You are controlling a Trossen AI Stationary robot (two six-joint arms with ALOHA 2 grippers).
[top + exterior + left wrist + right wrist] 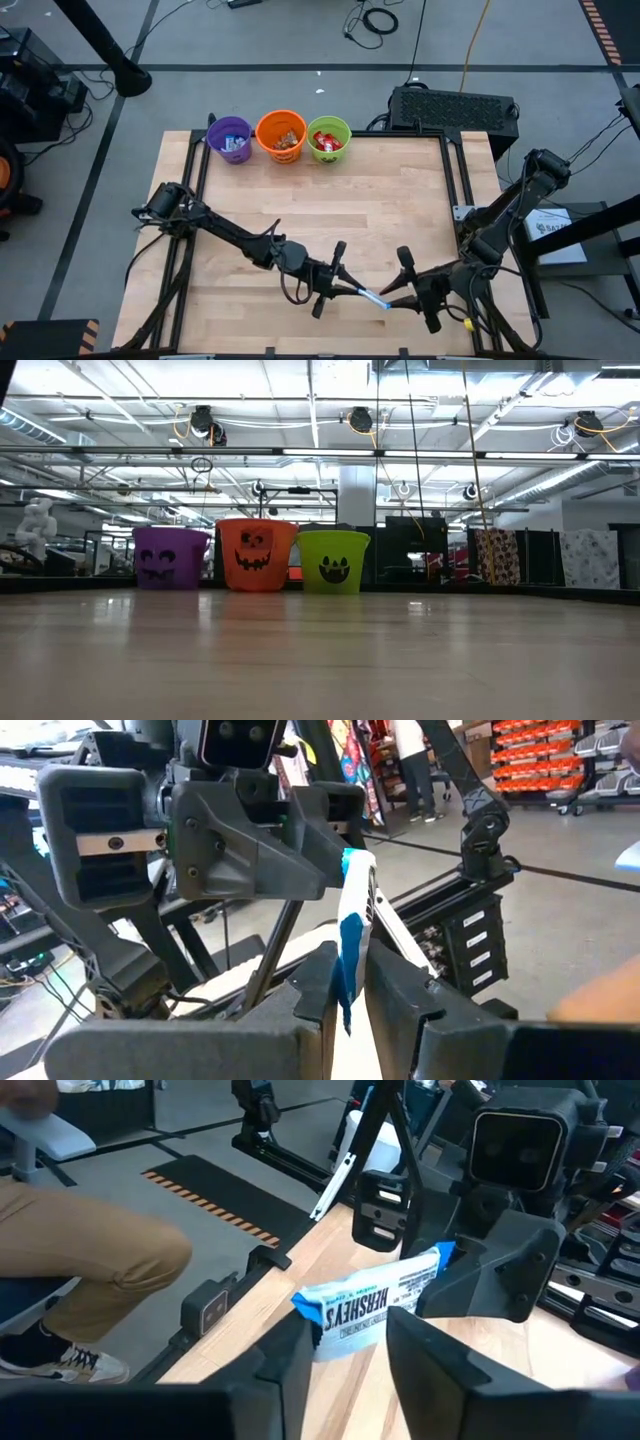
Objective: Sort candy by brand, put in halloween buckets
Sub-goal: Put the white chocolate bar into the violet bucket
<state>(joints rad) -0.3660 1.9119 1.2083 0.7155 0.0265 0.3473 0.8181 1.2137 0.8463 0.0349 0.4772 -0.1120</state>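
While the left hand point(345, 287) pinches the blue candy point(372, 298) and the right hand's point(398, 297) fingers stand parted around it, we fear a dropped handover onto the table point(380, 200).

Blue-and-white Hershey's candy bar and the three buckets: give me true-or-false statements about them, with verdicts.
1. The blue-and-white wrapped Hershey's candy bar hangs between the two grippers, above the wooden table. True.
2. The left gripper is shut on the candy bar. True.
3. The orange plastic bucket stands at one end of the row. False: it stands between the purple plastic bucket and the lime green plastic bucket.
4. The right gripper is over the buckets. False: it is at the near edge.
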